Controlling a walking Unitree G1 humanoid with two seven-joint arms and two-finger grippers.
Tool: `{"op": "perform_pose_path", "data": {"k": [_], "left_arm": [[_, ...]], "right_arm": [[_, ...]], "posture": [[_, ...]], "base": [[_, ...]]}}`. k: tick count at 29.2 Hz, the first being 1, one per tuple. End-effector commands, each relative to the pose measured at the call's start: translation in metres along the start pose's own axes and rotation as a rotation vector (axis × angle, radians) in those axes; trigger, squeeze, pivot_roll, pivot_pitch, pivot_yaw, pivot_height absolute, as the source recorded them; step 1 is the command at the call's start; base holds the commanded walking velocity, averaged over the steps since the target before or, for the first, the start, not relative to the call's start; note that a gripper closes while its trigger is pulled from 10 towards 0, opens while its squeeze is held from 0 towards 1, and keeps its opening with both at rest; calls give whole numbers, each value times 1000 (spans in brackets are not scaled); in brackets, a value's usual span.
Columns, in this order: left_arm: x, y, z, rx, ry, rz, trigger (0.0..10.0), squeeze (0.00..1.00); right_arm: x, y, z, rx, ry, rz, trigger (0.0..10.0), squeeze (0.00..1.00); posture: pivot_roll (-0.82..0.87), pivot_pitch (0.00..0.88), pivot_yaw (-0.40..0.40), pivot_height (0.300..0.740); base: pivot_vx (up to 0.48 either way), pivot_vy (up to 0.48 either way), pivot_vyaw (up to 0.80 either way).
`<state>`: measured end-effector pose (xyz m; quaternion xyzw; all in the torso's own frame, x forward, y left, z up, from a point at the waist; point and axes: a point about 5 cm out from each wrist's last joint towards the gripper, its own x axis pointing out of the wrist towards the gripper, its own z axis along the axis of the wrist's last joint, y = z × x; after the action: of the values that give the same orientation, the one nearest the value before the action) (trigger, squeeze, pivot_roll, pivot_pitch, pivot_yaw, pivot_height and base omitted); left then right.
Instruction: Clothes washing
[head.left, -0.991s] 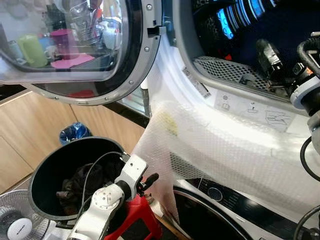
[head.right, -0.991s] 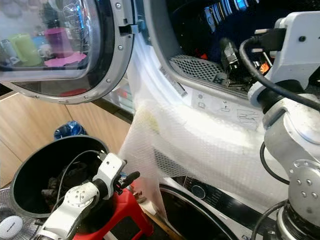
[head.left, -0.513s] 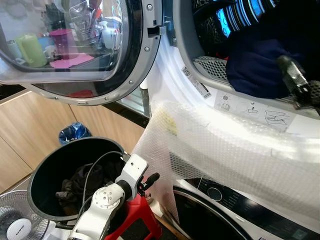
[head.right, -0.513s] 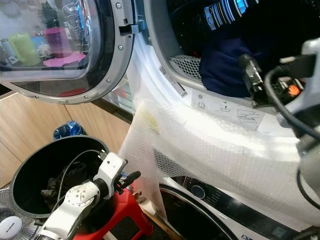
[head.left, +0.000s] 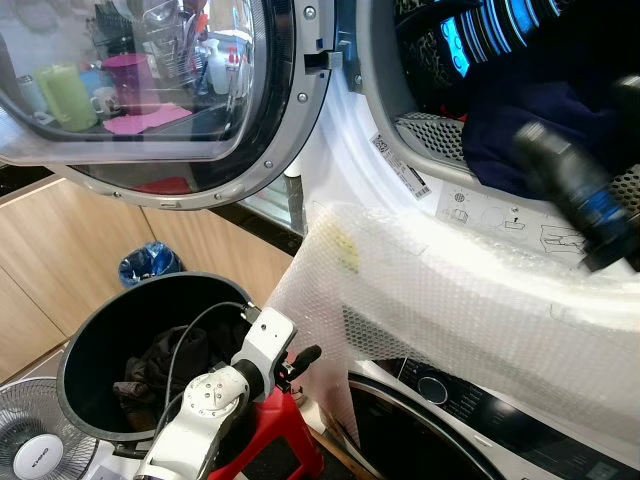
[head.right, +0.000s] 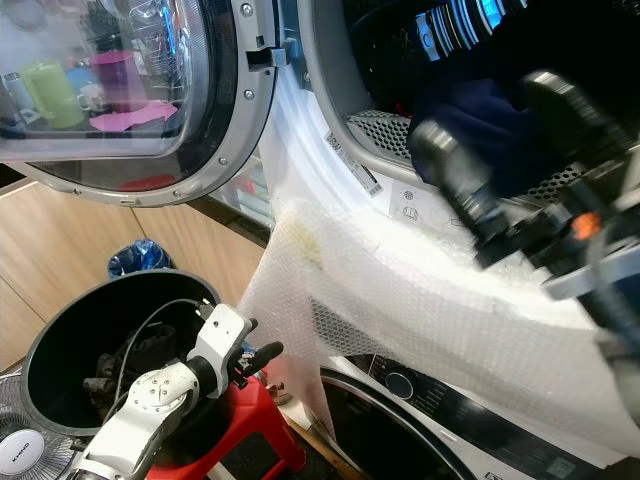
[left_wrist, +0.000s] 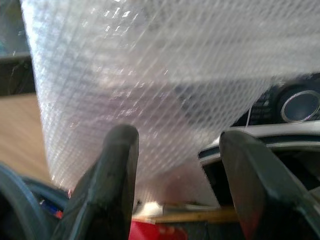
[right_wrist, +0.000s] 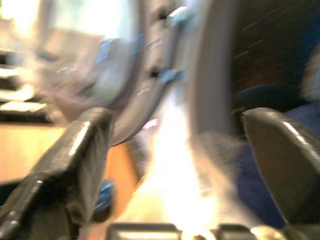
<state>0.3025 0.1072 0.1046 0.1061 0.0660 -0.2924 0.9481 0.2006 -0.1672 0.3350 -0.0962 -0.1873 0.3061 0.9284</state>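
- Left eye view: the door (head.left: 150, 90) of the upper machine is swung wide to the robot's left, which leaves the drum mouth free for loading. A dark blue garment (head.left: 520, 125) lies just inside the drum, at its lower lip by the perforated panel. Bubble wrap (head.left: 450, 290) hangs from that lip over the machine front, probably as packing or padding. The black bucket (head.left: 100, 340) stands low on the left, near the opening, with more dark clothes (head.left: 165, 360) at its bottom, so the load looks only partly moved over. A small fan (head.left: 30, 450) shows in the lower left corner.
- Right eye view: the right end effector (head.right: 490, 180) is a blur of motion in front of the garment, outside the drum lip. The left arm is held low beside the bucket over a red stool (head.right: 250, 430), out of the right arm's way.
- Left wrist view: the left end effector (left_wrist: 177, 175) has its fingers apart and empty, pointing at the hanging bubble wrap, with a dial of the lower machine (left_wrist: 300, 106) behind it.
- Right wrist view: the right end effector's fingers (right_wrist: 75, 155) are spread wide with nothing between them; the garment (right_wrist: 260, 150) sits beyond them inside the drum. My reading is that it has let the cloth go.
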Motion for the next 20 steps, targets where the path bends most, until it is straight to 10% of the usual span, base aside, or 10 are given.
{"op": "perform_pose_path", "data": {"k": [1, 10, 20], "left_arm": [[-1, 1, 1, 4, 8, -6, 10000, 0], [0, 1, 1, 4, 11, -6, 10000, 0], [0, 1, 3, 6, 10, 3, 10000, 0]], "right_arm": [[7, -1, -10, 45, 57, 22, 10000, 0], [35, -19, -31, 55, 194, 66, 10000, 0], [72, -80, -46, -65, 386, -166, 10000, 0]], "posture": [[38, 112, 67, 740], [39, 107, 61, 740], [43, 107, 53, 740]], "base": [[0, 0, 0], [0, 0, 0], [0, 0, 0]]}}
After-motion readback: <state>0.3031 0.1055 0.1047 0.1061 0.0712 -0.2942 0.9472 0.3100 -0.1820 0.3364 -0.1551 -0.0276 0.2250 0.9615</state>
